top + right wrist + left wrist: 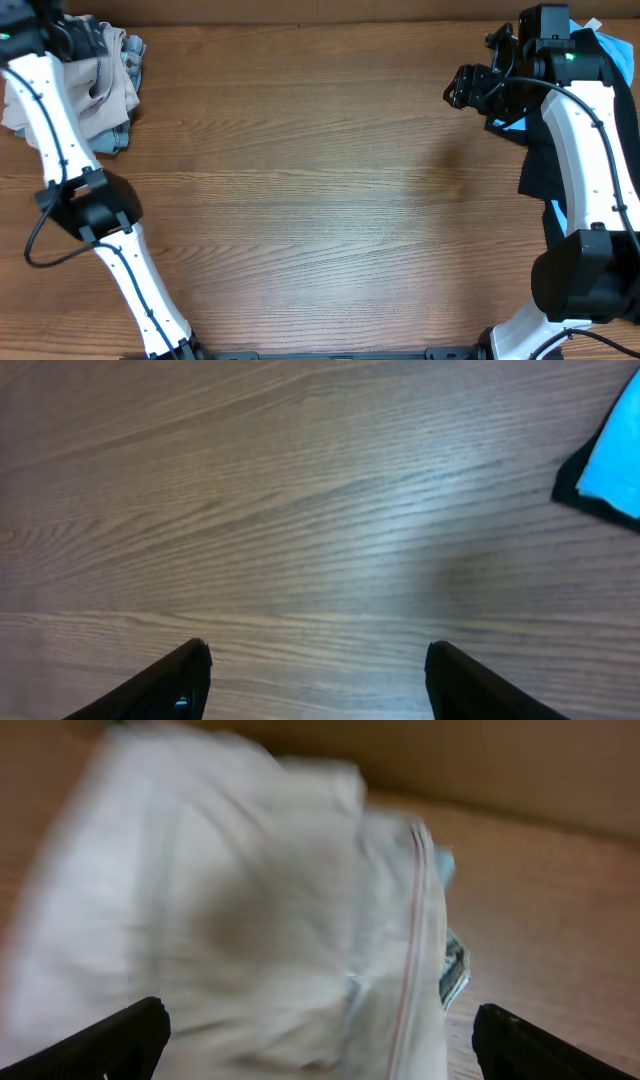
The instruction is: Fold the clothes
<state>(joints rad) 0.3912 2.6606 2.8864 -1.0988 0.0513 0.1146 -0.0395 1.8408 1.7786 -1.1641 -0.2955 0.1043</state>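
Observation:
The clothes, pale beige shorts, lie bunched in a heap at the table's far left corner. In the left wrist view they fill most of the picture as blurred pale cloth. My left gripper hangs just over the heap, open, its two black fingers far apart and closed on nothing. My right gripper is at the far right, over bare wood. In its wrist view it stands open with only the table between its fingers.
Light-blue denim lies in the same heap as the beige shorts, and its edge shows beside them. A black garment and a sky-blue one lie at the right edge, under my right arm. A corner of the sky-blue cloth shows.

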